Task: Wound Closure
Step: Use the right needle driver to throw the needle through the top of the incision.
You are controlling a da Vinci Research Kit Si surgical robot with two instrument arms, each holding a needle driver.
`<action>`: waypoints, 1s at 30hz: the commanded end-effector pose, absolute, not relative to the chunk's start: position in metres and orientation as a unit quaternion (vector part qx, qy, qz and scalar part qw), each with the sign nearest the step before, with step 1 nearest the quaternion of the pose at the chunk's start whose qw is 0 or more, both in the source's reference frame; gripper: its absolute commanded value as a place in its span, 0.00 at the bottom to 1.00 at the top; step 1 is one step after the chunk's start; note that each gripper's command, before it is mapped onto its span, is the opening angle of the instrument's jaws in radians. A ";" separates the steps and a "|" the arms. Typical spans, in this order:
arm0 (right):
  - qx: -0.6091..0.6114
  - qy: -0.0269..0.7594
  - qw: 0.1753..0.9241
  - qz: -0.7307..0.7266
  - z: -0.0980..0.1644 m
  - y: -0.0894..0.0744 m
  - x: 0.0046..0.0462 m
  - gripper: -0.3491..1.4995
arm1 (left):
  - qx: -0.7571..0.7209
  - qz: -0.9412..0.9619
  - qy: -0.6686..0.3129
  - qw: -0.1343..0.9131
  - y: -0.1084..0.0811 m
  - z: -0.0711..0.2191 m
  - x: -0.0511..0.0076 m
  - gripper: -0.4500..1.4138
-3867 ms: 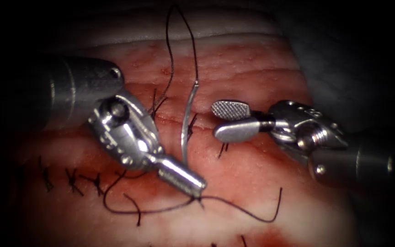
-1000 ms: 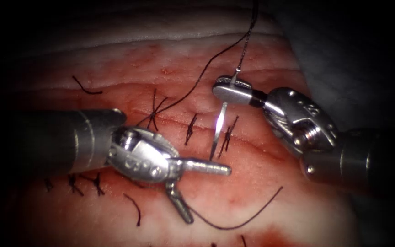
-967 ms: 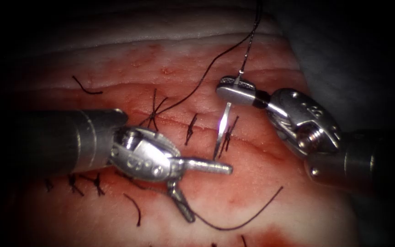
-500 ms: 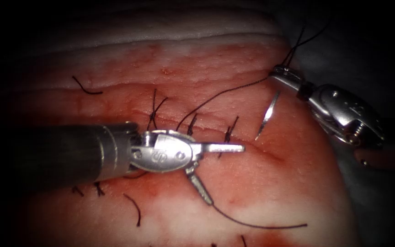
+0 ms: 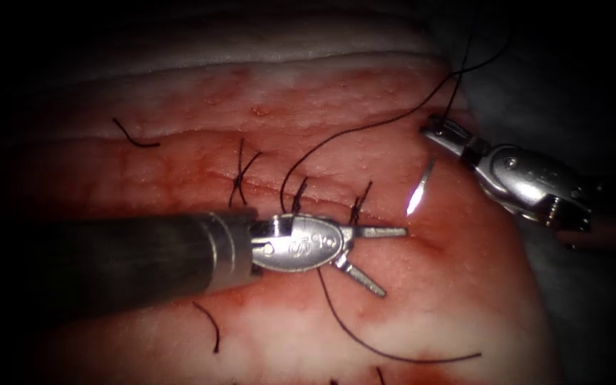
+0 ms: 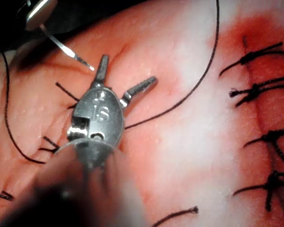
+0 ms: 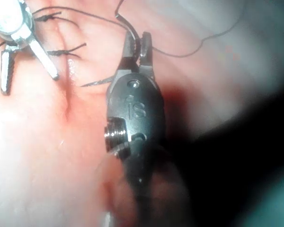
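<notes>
1. My left tool (image 5: 376,260) sits over the cut (image 5: 422,239) at its right end, jaws spread wide, gripping nothing.
2. My right tool (image 5: 442,132) is clamped on the needle (image 5: 420,187) near its thread end, right of the cut.
3. The needle hangs free of the tissue (image 5: 365,93), point down, just above the surface.
4. The thread (image 5: 351,133) arcs from the needle's held end back to the stitches (image 5: 298,194).

The right end effector (image 7: 136,45) grips the needle (image 7: 100,82) near its thread end, jaws closed; the needle's point hangs free above the tissue (image 7: 47,156). Thread (image 7: 189,52) trails away. The left end effector (image 7: 27,60) stands spread beside stitches (image 7: 66,49)
</notes>
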State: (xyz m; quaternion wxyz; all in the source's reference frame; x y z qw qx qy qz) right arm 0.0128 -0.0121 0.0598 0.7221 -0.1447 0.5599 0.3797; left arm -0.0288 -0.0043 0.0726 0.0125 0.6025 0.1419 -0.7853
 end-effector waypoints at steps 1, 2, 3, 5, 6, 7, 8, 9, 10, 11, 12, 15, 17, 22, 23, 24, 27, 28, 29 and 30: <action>-0.146 0.562 0.723 0.373 0.060 -0.012 0.0136 0.00 | 0.589 -0.795 0.145 0.010 -0.004 0.074 -0.0294 0.44; -0.146 0.562 0.725 0.370 0.060 -0.012 0.0136 0.00 | 0.571 -0.808 0.145 0.009 -0.005 0.075 -0.0294 0.44; -0.150 0.562 0.727 0.366 0.060 -0.012 0.0137 0.00 | 0.557 -0.818 0.147 0.005 -0.005 0.075 -0.0294 0.43; -0.155 0.562 0.729 0.359 0.060 -0.012 0.0138 0.00 | 0.528 -0.836 0.150 0.001 -0.006 0.077 -0.0292 0.41; -0.159 0.561 0.731 0.355 0.060 -0.012 0.0138 0.00 | 0.514 -0.844 0.153 -0.002 -0.006 0.077 -0.0290 0.41; -0.163 0.561 0.732 0.351 0.060 -0.012 0.0137 0.00 | 0.504 -0.850 0.155 -0.004 -0.006 0.078 -0.0289 0.40; -0.164 0.560 0.733 0.349 0.060 -0.012 0.0138 0.00 | 0.494 -0.855 0.158 -0.009 -0.006 0.078 -0.0287 0.38; -0.167 0.561 0.733 0.347 0.060 -0.012 0.0138 0.00 | 0.484 -0.860 0.162 -0.013 -0.007 0.078 -0.0284 0.36; -0.168 0.560 0.734 0.345 0.060 -0.012 0.0138 0.00 | 0.476 -0.864 0.165 -0.014 -0.007 0.079 -0.0282 0.35; -0.173 0.560 0.735 0.342 0.060 -0.012 0.0138 0.00 | 0.468 -0.868 0.167 -0.016 -0.007 0.079 -0.0280 0.35; -0.174 0.560 0.736 0.339 0.060 -0.012 0.0138 0.00 | 0.460 -0.871 0.172 -0.017 -0.007 0.079 -0.0277 0.35; -0.183 0.560 0.737 0.331 0.060 -0.012 0.0139 0.00 | 0.448 -0.875 0.181 -0.023 -0.008 0.078 -0.0269 0.33; -0.191 0.561 0.737 0.325 0.060 -0.012 0.0140 0.00 | 0.442 -0.878 0.185 -0.020 -0.008 0.078 -0.0265 0.32; -0.206 0.559 0.740 0.314 0.060 -0.013 0.0144 0.00 | 0.438 -0.879 0.187 -0.021 -0.009 0.077 -0.0258 0.34; -0.209 0.558 0.740 0.312 0.060 -0.013 0.0146 0.00 | 0.438 -0.879 0.188 -0.021 -0.009 0.077 -0.0257 0.34; -0.213 0.557 0.742 0.307 0.060 -0.013 0.0148 0.00 | 0.438 -0.879 0.188 -0.022 -0.009 0.077 -0.0257 0.34; -0.220 0.557 0.743 0.298 0.060 -0.013 0.0154 0.00 | 0.438 -0.879 0.189 -0.023 -0.009 0.076 -0.0257 0.33; -0.222 0.558 0.744 0.294 0.060 -0.013 0.0156 0.00 | 0.437 -0.879 0.190 -0.022 -0.009 0.076 -0.0258 0.33; -0.226 0.557 0.745 0.290 0.060 -0.013 0.0157 0.00 | 0.437 -0.879 0.190 -0.022 -0.009 0.076 -0.0258 0.33; -0.231 0.555 0.746 0.285 0.060 -0.014 0.0159 0.00 | 0.437 -0.879 0.190 -0.021 -0.009 0.076 -0.0258 0.33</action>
